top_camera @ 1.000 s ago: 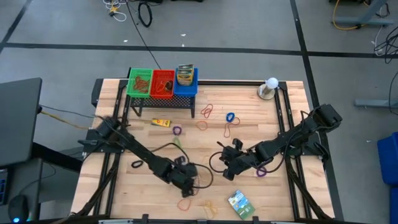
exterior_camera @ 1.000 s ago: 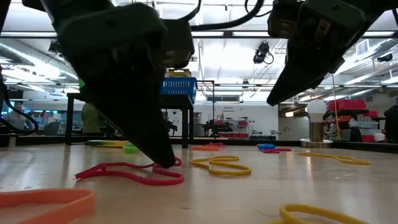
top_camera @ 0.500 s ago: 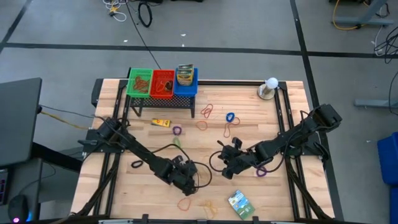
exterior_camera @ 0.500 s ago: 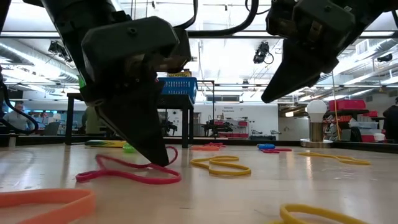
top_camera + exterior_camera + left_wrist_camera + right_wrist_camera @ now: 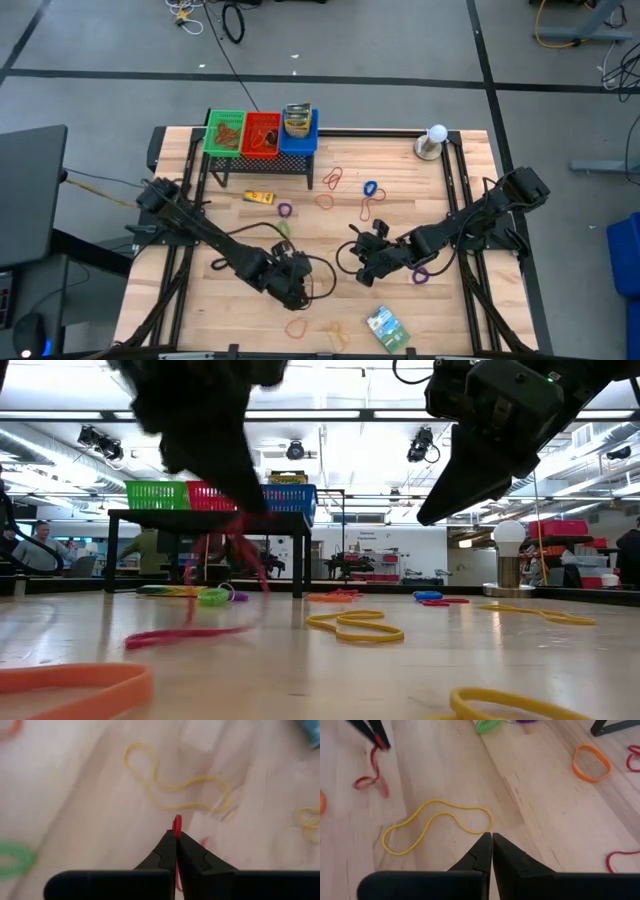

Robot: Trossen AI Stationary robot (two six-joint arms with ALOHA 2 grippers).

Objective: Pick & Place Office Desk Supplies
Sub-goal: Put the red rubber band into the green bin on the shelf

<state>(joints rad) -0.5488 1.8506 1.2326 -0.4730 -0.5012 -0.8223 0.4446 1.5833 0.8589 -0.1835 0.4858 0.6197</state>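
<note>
My left gripper (image 5: 297, 288) hangs over the near middle of the table, shut on a red rubber band (image 5: 215, 585). The right wrist view also shows this gripper (image 5: 379, 740) with the band (image 5: 372, 767) trailing below it. My right gripper (image 5: 362, 268) hovers shut and empty to its right, above a yellow band (image 5: 437, 825). Several more bands lie flat on the wood: orange (image 5: 297, 326), purple (image 5: 420, 274), blue (image 5: 371, 188) and red (image 5: 333, 179). A crayon box (image 5: 260, 197) and a green packet (image 5: 386, 326) also lie on the table. My left gripper pinches the red band's upper end (image 5: 177, 825) between its two fingertips, coming from above and pointing down. The band hangs slack below the fingers. Its lower end (image 5: 180, 635) still lies on the table.
A black wire rack (image 5: 262, 160) with green, red and blue baskets stands at the far left. A white ball on a round base (image 5: 432, 141) is at the far right. A yellow band (image 5: 355, 625) and an orange one (image 5: 70, 685) lie near the low camera.
My left gripper has taken hold of the red band at the table top and has risen. The band's pinched end has been drawn up with it, while the other end stays on the wood. My right gripper has kept still.
</note>
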